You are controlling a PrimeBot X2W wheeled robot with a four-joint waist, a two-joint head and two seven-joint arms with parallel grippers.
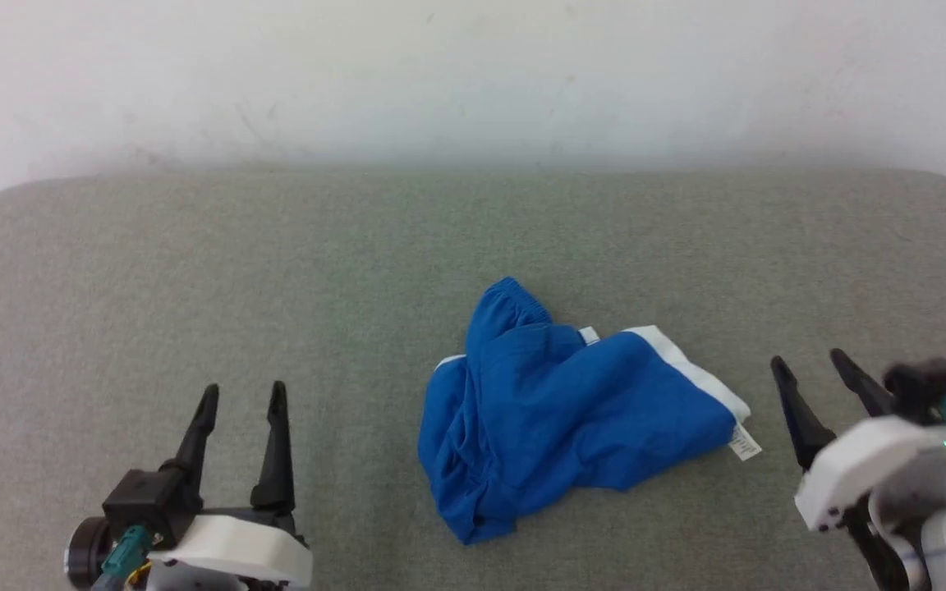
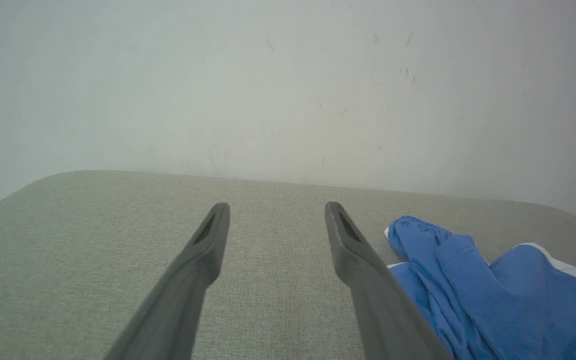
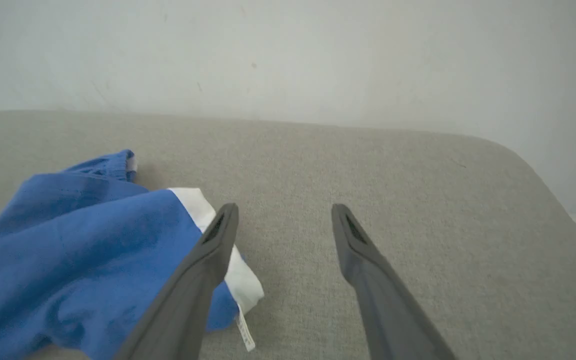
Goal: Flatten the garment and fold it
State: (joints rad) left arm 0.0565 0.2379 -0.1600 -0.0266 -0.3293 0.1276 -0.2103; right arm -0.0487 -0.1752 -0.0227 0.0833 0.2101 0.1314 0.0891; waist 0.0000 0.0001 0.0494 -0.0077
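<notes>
The left end effector (image 1: pixel 244 387) hangs released, well apart from the garment (image 1: pixel 571 410) on the robot's left. The right end effector (image 1: pixel 806 359), equally released, sits just beside the garment's label tag (image 1: pixel 744 443). The garment lies crumpled on the counter (image 1: pixel 194 271). It is likely light and limp, and best pinched at the white band (image 1: pixel 686 365) corners.

Nothing here can be read; the white tag (image 1: pixel 745 443) on the garment (image 1: pixel 555 410) bears faint marks too small to make out
</notes>
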